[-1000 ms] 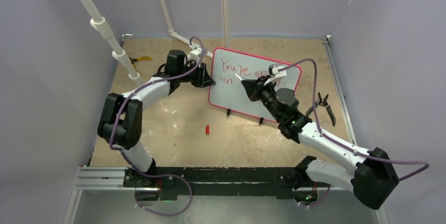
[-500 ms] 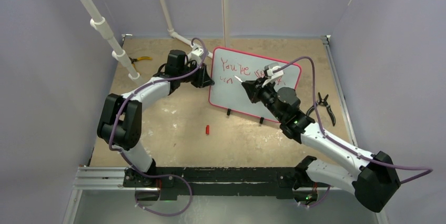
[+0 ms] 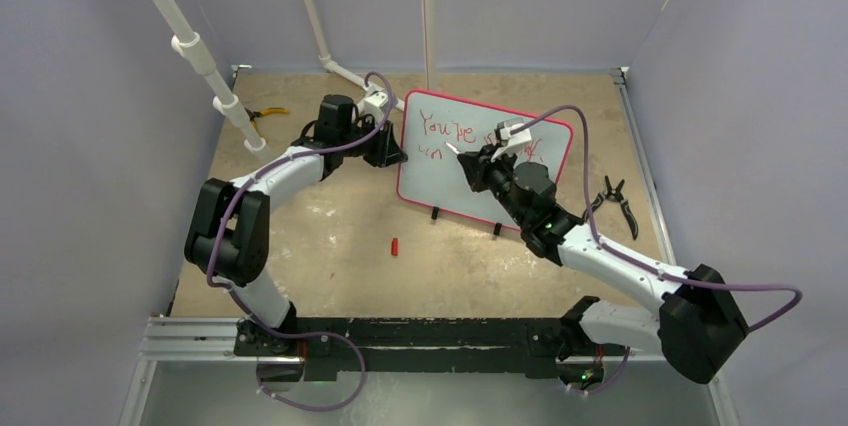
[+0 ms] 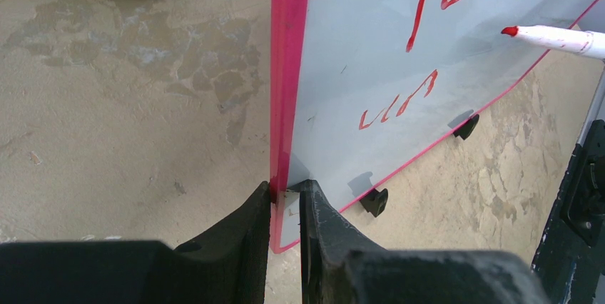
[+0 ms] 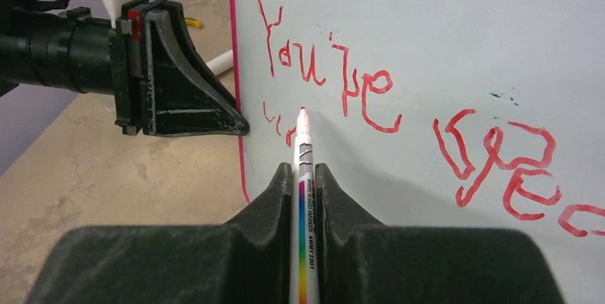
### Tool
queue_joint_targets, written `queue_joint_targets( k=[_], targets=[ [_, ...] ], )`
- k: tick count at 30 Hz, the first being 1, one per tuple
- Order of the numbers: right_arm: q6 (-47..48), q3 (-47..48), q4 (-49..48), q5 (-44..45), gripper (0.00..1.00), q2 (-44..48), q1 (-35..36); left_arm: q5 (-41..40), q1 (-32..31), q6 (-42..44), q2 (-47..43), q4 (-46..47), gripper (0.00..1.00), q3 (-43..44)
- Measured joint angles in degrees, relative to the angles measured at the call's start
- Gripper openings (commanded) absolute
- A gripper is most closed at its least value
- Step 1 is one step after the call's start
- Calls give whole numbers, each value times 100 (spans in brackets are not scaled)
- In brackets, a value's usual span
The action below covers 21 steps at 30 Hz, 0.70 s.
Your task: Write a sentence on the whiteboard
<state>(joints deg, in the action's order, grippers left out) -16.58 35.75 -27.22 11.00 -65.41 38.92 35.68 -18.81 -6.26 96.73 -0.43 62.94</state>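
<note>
One whiteboard (image 3: 440,184) stands tilted on its black feet (image 4: 374,201) at the far middle of the tabletop (image 3: 330,226), long axis running left to right, written face toward the arms. The left claw (image 4: 285,191) is pinched nearly shut on the board's left pink edge, low near the corner, one finger on each face, bracing it. The right claw (image 5: 304,170) is clamped tight on one marker (image 5: 302,143), cap off, whose long axis points straight from the claw at the board face. The sentence (image 3: 447,129) is in red, two lines: the top line reads "You're spec…" and runs out of the right wrist view, and the lower line has only a couple of strokes, roughly "un". The marker tip sits on that lower line, just right of those strokes. I can't tell for sure whether it touches the surface or hangs just off it. My read is that the lower line is only begun, so the next strokes go rightward along the board, away from the left claw. The right arm is the writing arm and the one nearer that free space. Other items: one small red bit (image 3: 394,245) lying on the tabletop in front of the board, likely the cap, and two pliers (image 3: 618,201), one pair at each side, both well apart from the board.
</note>
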Motion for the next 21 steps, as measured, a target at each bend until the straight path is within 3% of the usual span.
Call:
queue_joint_targets(
  k=[21],
  targets=[
    [-125, 50, -55, 17, 0, -157, 0, -20, -15, 4, -26, -87, 0, 28]
  ],
)
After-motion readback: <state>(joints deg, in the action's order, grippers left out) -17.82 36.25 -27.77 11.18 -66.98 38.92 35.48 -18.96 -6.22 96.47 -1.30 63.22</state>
